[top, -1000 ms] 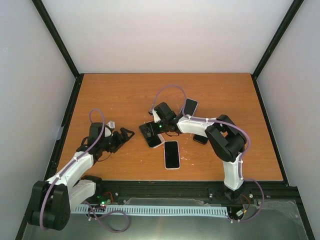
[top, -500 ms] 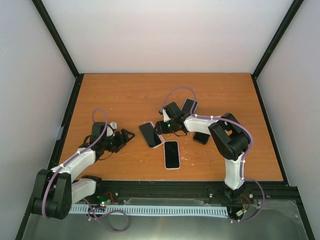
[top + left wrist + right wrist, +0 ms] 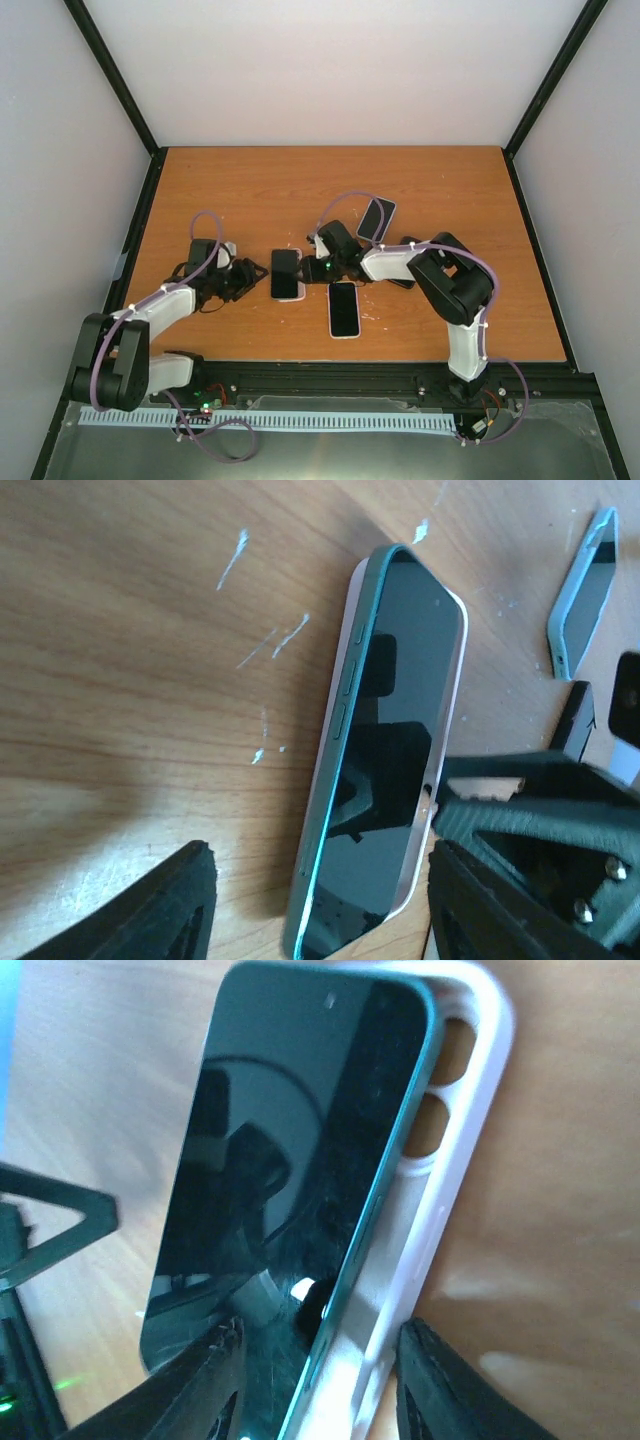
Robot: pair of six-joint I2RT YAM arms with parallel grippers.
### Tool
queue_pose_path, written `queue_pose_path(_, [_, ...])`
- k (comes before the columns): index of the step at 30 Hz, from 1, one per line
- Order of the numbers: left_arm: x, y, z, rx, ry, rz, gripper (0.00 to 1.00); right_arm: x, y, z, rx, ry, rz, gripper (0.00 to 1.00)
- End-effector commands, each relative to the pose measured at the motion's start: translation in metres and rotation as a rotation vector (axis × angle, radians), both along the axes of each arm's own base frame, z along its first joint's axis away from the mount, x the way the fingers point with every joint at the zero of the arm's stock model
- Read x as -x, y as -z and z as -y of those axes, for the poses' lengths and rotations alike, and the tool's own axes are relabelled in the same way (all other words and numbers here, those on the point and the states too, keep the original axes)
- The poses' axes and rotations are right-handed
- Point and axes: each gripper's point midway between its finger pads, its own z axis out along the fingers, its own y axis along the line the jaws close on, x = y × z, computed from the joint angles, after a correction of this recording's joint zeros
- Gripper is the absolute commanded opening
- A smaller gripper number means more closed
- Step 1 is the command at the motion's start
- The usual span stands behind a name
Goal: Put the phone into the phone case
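The phone, dark-screened with a teal edge, lies tilted in the pale pink-white phone case, one long side raised above the case wall. My left gripper is at its left and my right gripper at its right. In the left wrist view the phone reaches down between my open left gripper, with both fingers apart from it. In the right wrist view my right gripper straddles the phone and the case. One finger is over the screen and the other sits just off the case wall.
A white-rimmed phone lies near the front centre. Another phone lies behind the right arm, and a dark object is half hidden under it. A grey-blue case shows at the far right of the left wrist view.
The phone and its case have slid left and turned square to the table edge. Both grippers are now at it, one on either side, and both pairs of jaws have narrowed.
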Motion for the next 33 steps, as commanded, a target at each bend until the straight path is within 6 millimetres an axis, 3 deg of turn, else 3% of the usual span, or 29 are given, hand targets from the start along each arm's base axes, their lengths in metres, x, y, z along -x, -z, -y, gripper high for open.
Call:
queue_pose_path(1, [-0.008, -0.003, 0.005, 0.011, 0.042, 0.022, 0.55, 0.024, 0.002, -0.011, -0.072, 0.030, -0.110, 0.41])
queue_pose_path(6, [-0.012, -0.002, 0.009, 0.014, 0.075, 0.043, 0.46, 0.007, 0.000, 0.006, 0.008, 0.110, -0.029, 0.40])
queue_pose_path(14, [-0.031, 0.002, 0.009, -0.010, 0.071, 0.054, 0.38, -0.024, 0.004, 0.009, 0.045, 0.202, 0.029, 0.29])
queue_pose_path(21, [-0.036, 0.007, 0.013, 0.004, 0.091, 0.049, 0.21, -0.022, 0.012, -0.003, -0.008, 0.181, -0.017, 0.25])
queue_pose_path(33, [-0.031, -0.002, 0.036, 0.093, 0.147, 0.045, 0.11, -0.006, 0.016, -0.008, -0.070, 0.188, -0.081, 0.20])
